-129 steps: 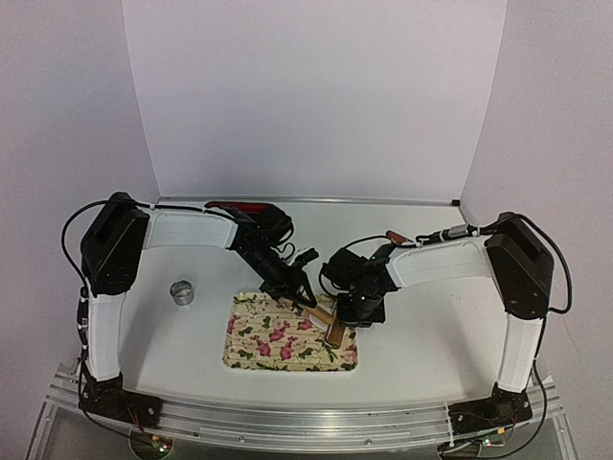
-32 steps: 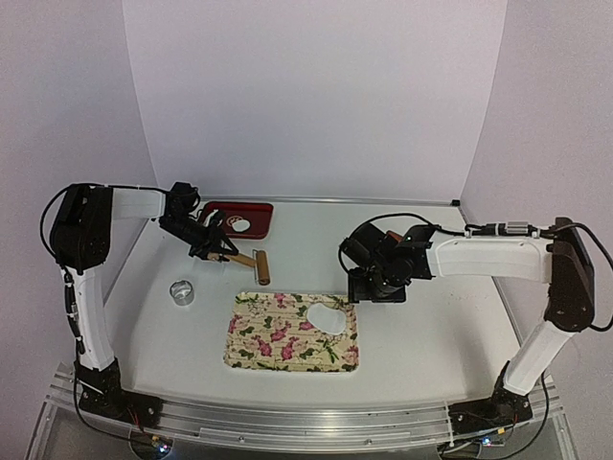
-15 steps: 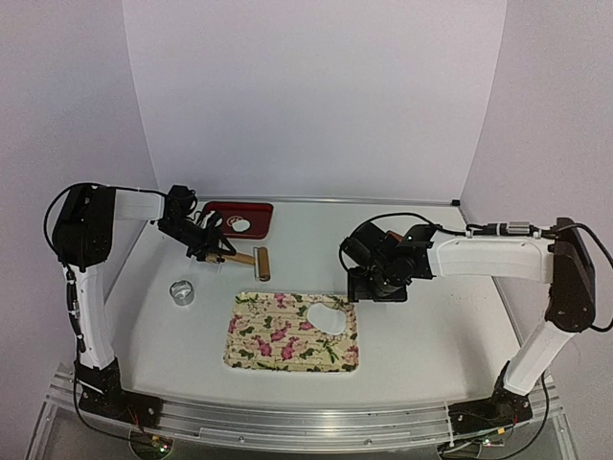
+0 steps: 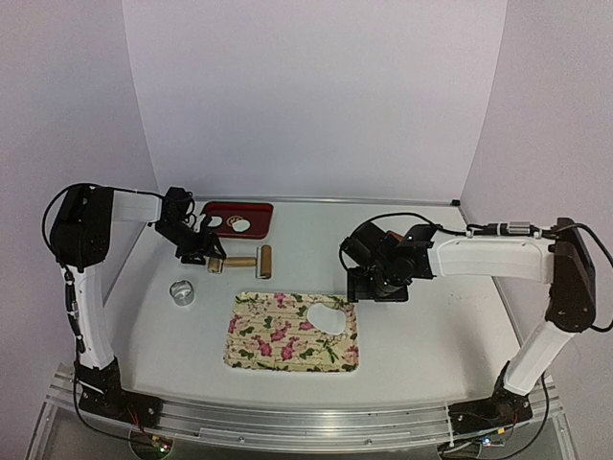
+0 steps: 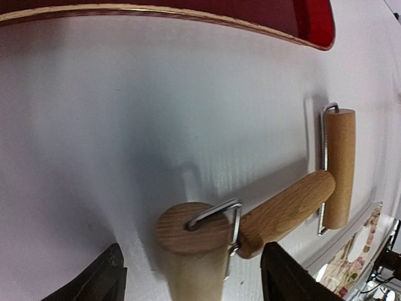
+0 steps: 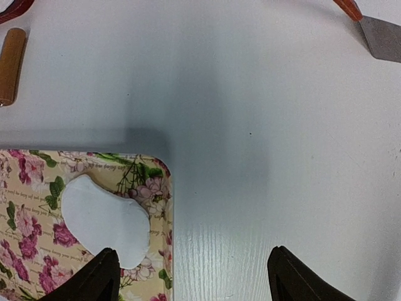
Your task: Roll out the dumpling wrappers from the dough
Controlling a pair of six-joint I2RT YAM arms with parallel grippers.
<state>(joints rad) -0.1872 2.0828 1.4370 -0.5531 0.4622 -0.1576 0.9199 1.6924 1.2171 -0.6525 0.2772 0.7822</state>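
Left tool point(image 5: 191, 283): apart, straddling 1 end of the roller point(image 4: 251, 261), which lies on the counter point(image 4: 431, 326). Right tool point(image 6: 197, 276): apart, empty, just right of the dough point(image 4: 330, 316). 2 wrappers sit in the far-left tray point(image 4: 261, 208). Recommendation: lift straight up so the roller is not nudged.

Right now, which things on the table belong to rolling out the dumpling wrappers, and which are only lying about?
For the job: dough sheet on the floral tray; wooden roller; ring cutter; dumpling wrappers on the red tray.
Lying about, as far as I can judge: spatula.
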